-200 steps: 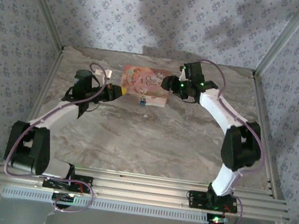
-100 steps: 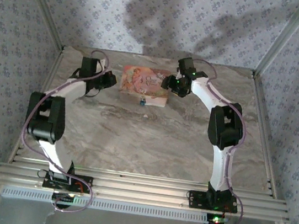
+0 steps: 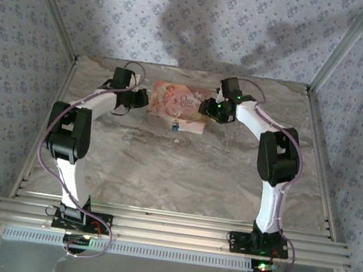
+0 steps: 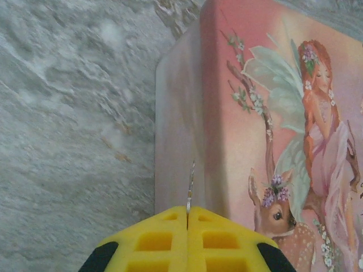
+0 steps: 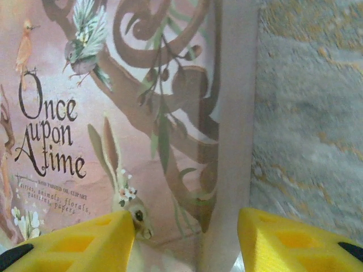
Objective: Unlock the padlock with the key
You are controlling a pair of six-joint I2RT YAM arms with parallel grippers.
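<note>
I have left jaws shut on what looks like the key point(image 4: 191, 181), tip ahead for insertion; right jaws part open astride pink box point(image 5: 113, 113) edge, likely bracing it near padlock point(image 3: 175, 125)

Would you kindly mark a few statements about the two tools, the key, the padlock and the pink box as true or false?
1. The left tool pinches the key. True.
2. The right tool is shut. False: its jaws stand apart, astride the right edge of the pink box.
3. The padlock sits at the pink box's near side. True.
4. The key is in the padlock. False: it is at the pink box's left end, apart from the padlock.
</note>
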